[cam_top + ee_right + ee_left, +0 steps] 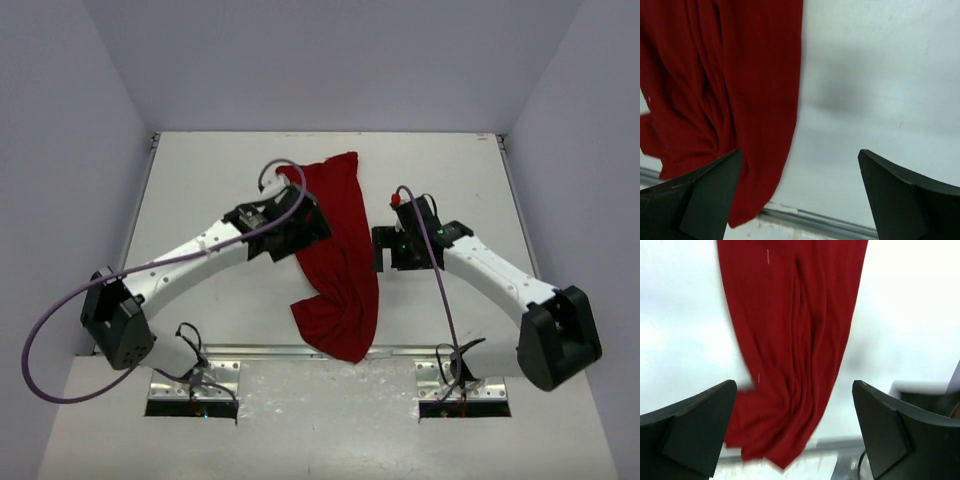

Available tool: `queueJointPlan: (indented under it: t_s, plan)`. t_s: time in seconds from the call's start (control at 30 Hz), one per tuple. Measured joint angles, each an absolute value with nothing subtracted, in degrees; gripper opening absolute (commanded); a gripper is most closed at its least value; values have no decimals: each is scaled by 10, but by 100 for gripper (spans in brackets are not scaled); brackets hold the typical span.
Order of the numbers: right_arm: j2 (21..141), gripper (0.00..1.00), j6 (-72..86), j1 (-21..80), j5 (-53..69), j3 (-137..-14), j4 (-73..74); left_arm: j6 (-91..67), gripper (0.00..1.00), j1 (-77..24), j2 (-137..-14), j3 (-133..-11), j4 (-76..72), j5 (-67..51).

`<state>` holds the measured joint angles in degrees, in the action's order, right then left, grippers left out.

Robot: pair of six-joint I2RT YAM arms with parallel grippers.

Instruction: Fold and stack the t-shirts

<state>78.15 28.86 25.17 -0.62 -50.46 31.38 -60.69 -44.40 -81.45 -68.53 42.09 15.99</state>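
left pincer (794, 385), right pincer (800, 154) — t-shirt (340, 250) between

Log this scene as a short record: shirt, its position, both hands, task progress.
shirt: one deep-red t-shirt, bunched into a long wrinkled strip, not folded
position: middle of the table, running from the far side to the near edge
left: left hand open, holding nothing, over the shirt's left side
right: right hand open, holding nothing, by the shirt's right edge, mostly over bare table
progress: no fold made, nothing stacked
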Motion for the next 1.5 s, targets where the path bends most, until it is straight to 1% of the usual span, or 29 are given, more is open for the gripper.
queueJointPlan:
  t_s: [0.07,0.17,0.27,0.33,0.37,0.5,0.63,0.87,1.07,1.23,1.37,1.43,1.5]
  plan:
    - [719,99,307,284,-13,-456,331,-570,100,-388,-868,-759,423,169]
    - [639,99,325,323,-12,-432,331,-521,100,-338,-1010,-921,427,194]
    - [590,99,336,335,-17,-431,333,-492,100,-326,-1155,-1070,450,200]
    - [559,99,339,335,-27,-427,341,-477,100,-325,-1240,-1138,470,205]
    - [544,99,340,335,-32,-426,351,-470,100,-325,-1268,-1152,481,208]
    - [493,99,338,335,-60,-427,387,-451,100,-325,-1326,-1147,530,217]
    - [471,99,336,335,-74,-428,405,-416,99,-325,-1346,-1141,530,202]
    - [489,99,336,335,-50,-408,375,-353,99,-306,-1463,-1312,536,177]
    - [561,99,330,335,-7,-375,338,-306,100,-246,-1494,-1365,480,147]
    - [580,99,321,335,22,-367,314,-246,100,-199,-1506,-1369,385,109]
    - [625,99,331,366,0,-377,312,-207,100,-185,-1508,-1362,339,80]
    - [653,99,339,393,-18,-389,311,-196,100,-186,-1495,-1333,318,77]
    - [686,99,349,416,-31,-404,302,-193,100,-189,-1465,-1276,293,76]
